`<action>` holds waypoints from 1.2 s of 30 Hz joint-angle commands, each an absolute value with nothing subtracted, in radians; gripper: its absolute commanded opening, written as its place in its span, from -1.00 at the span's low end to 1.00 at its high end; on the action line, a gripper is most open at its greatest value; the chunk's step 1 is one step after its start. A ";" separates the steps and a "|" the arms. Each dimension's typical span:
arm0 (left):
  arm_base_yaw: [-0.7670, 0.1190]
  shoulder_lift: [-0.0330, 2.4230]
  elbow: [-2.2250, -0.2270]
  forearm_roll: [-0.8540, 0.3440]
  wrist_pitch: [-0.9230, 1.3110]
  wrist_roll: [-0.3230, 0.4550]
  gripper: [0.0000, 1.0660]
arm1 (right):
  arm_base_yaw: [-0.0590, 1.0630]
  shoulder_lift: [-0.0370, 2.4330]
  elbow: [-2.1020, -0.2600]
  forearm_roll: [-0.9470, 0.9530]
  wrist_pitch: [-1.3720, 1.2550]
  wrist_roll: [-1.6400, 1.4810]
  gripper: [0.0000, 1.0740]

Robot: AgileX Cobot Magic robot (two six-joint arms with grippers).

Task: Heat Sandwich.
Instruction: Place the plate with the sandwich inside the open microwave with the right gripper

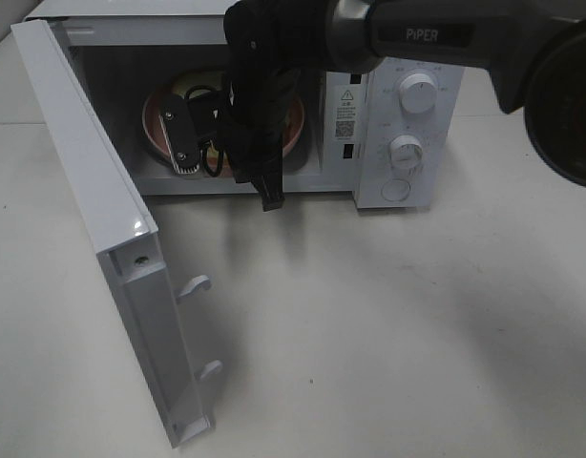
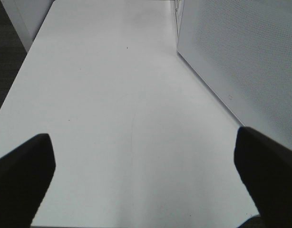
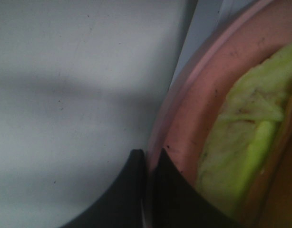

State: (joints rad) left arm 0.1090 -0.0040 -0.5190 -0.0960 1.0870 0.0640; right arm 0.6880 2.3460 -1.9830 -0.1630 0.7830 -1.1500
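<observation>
With the right gripper [image 3: 148, 154], jaws shut tight, pinches the plate [image 3: 193, 104] rim. Finds the sandwich [image 3: 241, 142] just inward of the tips, on that plate inside the open microwave [image 1: 408, 114], far side. Shows pale green filling, tan crust; long axis unclear. Hangs the left gripper [image 2: 142, 135] wide open, empty, well away over the table [image 2: 112, 95] at left.

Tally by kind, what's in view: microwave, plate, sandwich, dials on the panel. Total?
microwave: 1
pink plate: 1
sandwich: 1
dials: 2
Total: 5
</observation>
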 commanded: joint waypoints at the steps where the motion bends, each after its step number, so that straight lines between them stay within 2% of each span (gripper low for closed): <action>1: 0.111 -0.021 -0.518 -0.095 1.072 0.063 0.83 | 0.684 2.364 -2.020 -0.174 0.752 -1.149 -1.00; 20: 0.111 -0.021 -0.518 -0.095 1.072 0.064 0.83 | 0.663 2.385 -2.038 -0.176 0.723 -1.137 -0.94; 23: 0.111 -0.021 -0.518 -0.095 1.072 0.064 0.83 | 0.663 2.385 -2.038 -0.176 0.723 -1.135 -0.80; 24: 0.111 -0.021 -0.518 -0.095 1.072 0.064 0.83 | 0.663 2.385 -2.038 -0.176 0.719 -1.134 -0.69; 25: 0.111 -0.021 -0.518 -0.095 1.072 0.064 0.83 | 0.663 2.385 -2.038 -0.176 0.719 -1.134 -0.69; 27: 0.111 -0.021 -0.518 -0.095 1.072 0.064 0.83 | 0.663 2.385 -2.038 -0.176 0.712 -1.121 -0.52; 28: 0.111 -0.021 -0.518 -0.095 1.072 0.064 0.83 | 0.663 2.385 -2.038 -0.176 0.695 -1.079 -0.27; 29: 0.111 -0.021 -0.518 -0.095 1.072 0.064 0.83 | 0.663 2.385 -2.038 -0.176 0.695 -1.079 -0.27; 30: 0.111 -0.021 -0.518 -0.095 1.072 0.064 0.83 | 0.663 2.385 -2.038 -0.176 0.691 -1.055 -0.16; 32: 0.111 -0.021 -0.518 -0.095 1.072 0.064 0.83 | 0.663 2.385 -2.038 -0.176 0.688 -1.023 0.10; 33: 0.111 -0.021 -0.518 -0.095 1.072 0.064 0.83 | 0.663 2.384 -2.038 -0.176 0.685 -1.002 0.29; 34: 0.111 -0.021 -0.518 -0.095 1.072 0.064 0.83 | 0.663 2.384 -2.038 -0.176 0.685 -1.002 0.29; 36: 0.111 -0.021 -0.518 -0.095 1.072 0.064 0.83 | 0.664 2.381 -2.038 -0.176 0.685 -0.988 0.44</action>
State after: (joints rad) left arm 0.1090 -0.0040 -0.5190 -0.0960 1.0870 0.0640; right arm 0.6650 2.3890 -2.0300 -0.1720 0.6880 -1.0060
